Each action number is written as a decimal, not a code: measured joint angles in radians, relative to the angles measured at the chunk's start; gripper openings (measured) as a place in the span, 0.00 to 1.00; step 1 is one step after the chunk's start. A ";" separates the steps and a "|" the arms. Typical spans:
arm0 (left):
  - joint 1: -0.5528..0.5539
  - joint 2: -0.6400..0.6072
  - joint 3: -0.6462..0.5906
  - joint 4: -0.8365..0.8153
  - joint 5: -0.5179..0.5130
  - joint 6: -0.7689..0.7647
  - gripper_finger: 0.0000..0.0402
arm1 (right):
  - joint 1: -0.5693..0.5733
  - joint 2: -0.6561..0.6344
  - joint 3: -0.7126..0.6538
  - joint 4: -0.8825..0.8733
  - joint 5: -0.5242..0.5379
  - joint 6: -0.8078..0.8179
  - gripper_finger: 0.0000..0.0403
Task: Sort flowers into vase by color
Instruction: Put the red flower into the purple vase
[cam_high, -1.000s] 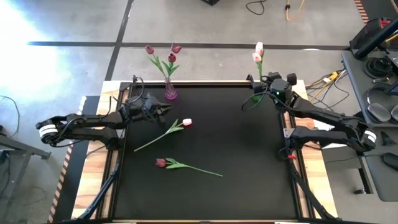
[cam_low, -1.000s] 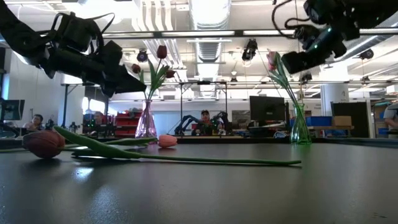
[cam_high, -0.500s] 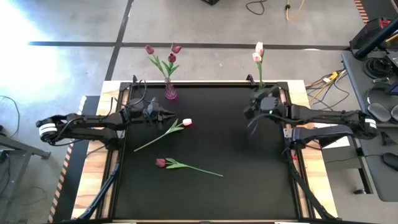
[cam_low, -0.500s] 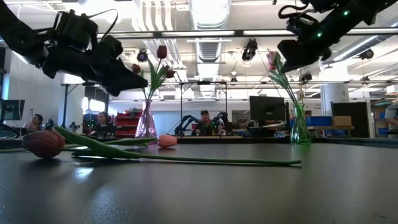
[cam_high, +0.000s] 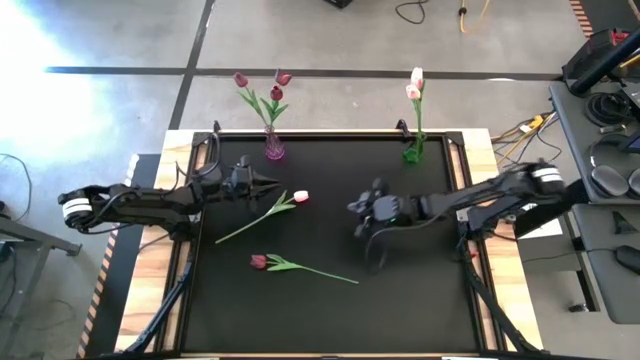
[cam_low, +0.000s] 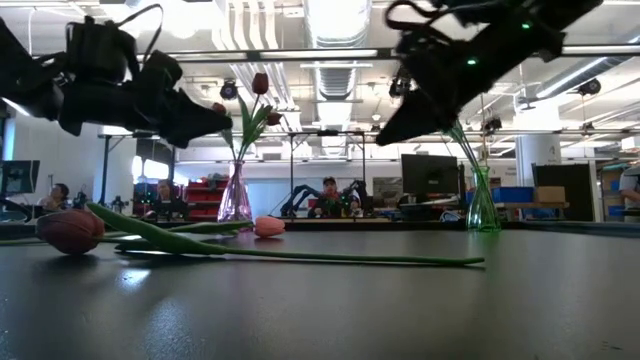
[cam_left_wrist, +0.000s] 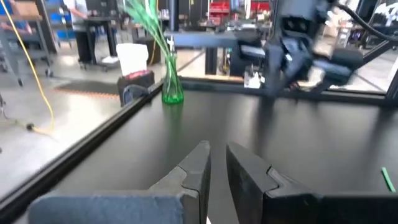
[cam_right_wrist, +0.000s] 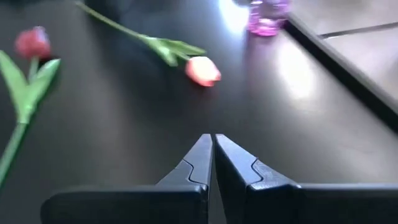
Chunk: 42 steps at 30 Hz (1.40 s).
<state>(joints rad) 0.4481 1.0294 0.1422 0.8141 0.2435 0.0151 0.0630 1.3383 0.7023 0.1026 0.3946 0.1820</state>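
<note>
Two tulips on the bench, both my claws empty above it.

My right claw (cam_high: 358, 208) is out over the middle of the bench (cam_high: 330, 310), fingers closed together on nothing, pointing toward 9 o'clock. My left claw (cam_high: 276, 184) hovers near the purple vase (cam_high: 273, 150) at about 11 o'clock, fingers nearly shut with a thin gap, empty. The pink tulip (cam_high: 300, 197) lies just beside the left claw's tip, stem trailing toward 8 o'clock. The maroon tulip (cam_high: 259, 261) lies at roughly 7 o'clock from centre. The purple vase holds maroon tulips (cam_high: 277, 92); the green vase (cam_high: 414, 152) at 1 o'clock holds pale tulips (cam_high: 413, 91).
</note>
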 joint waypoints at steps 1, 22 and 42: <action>0.000 0.000 -0.010 0.021 -0.001 0.001 0.09 | 0.016 0.046 0.031 0.001 0.000 0.009 0.03; 0.000 0.003 -0.047 0.084 0.000 -0.053 0.09 | 0.122 0.775 0.833 -0.253 -0.265 0.035 0.39; 0.000 0.012 -0.044 0.129 0.000 -0.046 0.09 | 0.113 1.091 1.347 -0.675 -0.348 0.043 0.39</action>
<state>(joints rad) 0.4477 1.0412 0.0986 0.9428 0.2440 -0.0306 0.1761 2.4294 2.0497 -0.5726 0.0470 0.2253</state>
